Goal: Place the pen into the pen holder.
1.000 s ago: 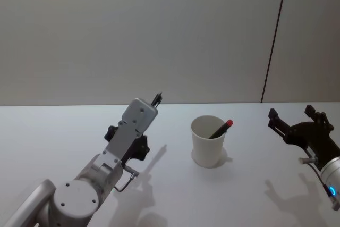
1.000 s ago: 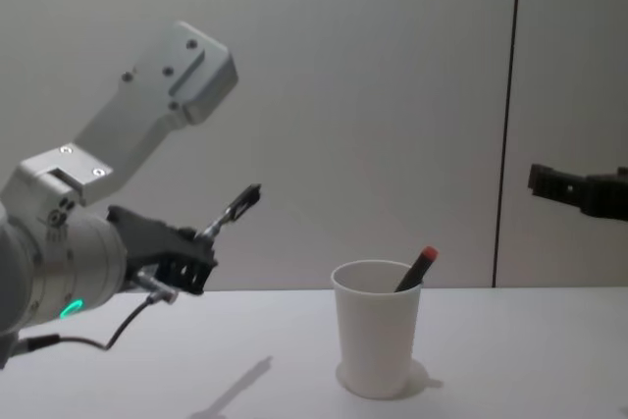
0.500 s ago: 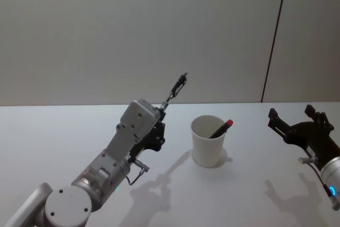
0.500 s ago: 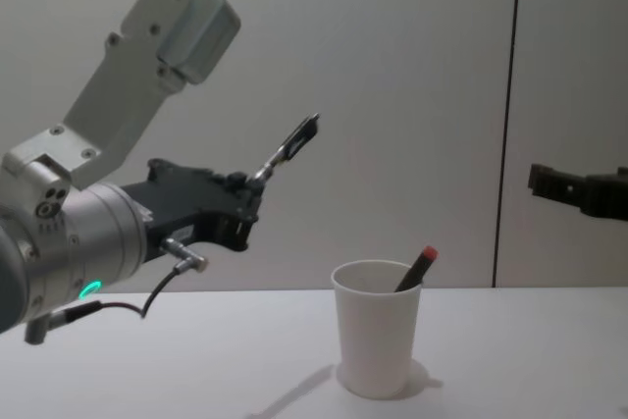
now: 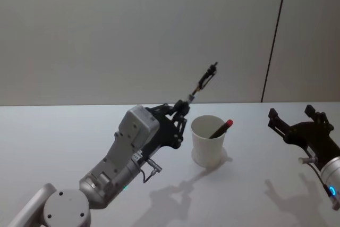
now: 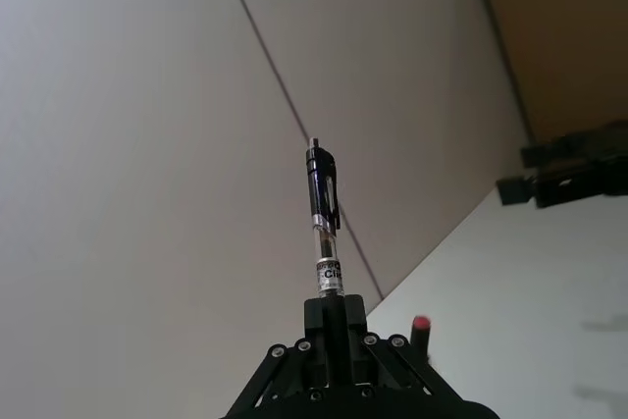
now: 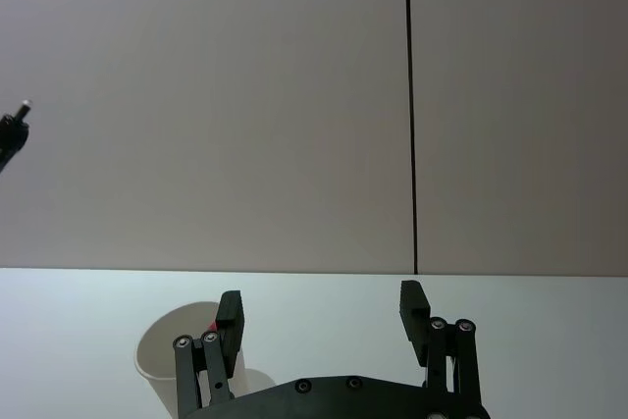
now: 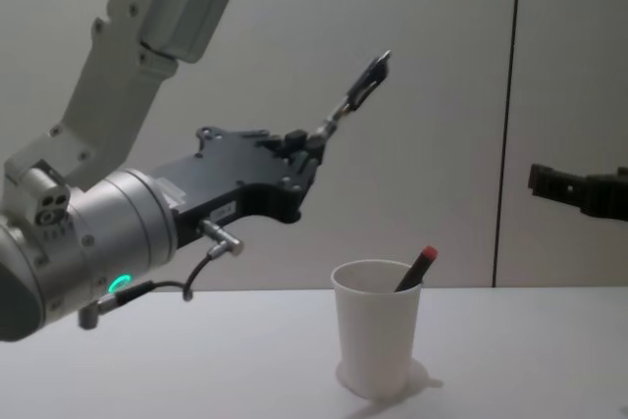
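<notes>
Pale tabletop (image 5: 53,142) carries the pen holder (image 5: 207,142), upright near the middle, with a red-tipped pen (image 5: 222,128) leaning inside it. Just to its left and higher, the left gripper (image 5: 183,110) is clamped on the lower end of a dark pen (image 5: 204,81) that slants up and rightward. The right gripper (image 5: 292,115) hangs with fingers spread, well off to the right.

- Head view: from high up, facing forward and down on the table (image 5: 53,131), with the cup (image 5: 207,143) at mid-distance.
- Chest view: lower and level, nearer the cup, which it sees side-on.
- Left wrist view: close behind the left gripper (image 6: 332,313), aimed along the pen (image 6: 324,213) up the far wall (image 6: 118,144).
- Right wrist view: over the right gripper (image 7: 322,303), level toward the far wall; it shares the cup with head and chest.
</notes>
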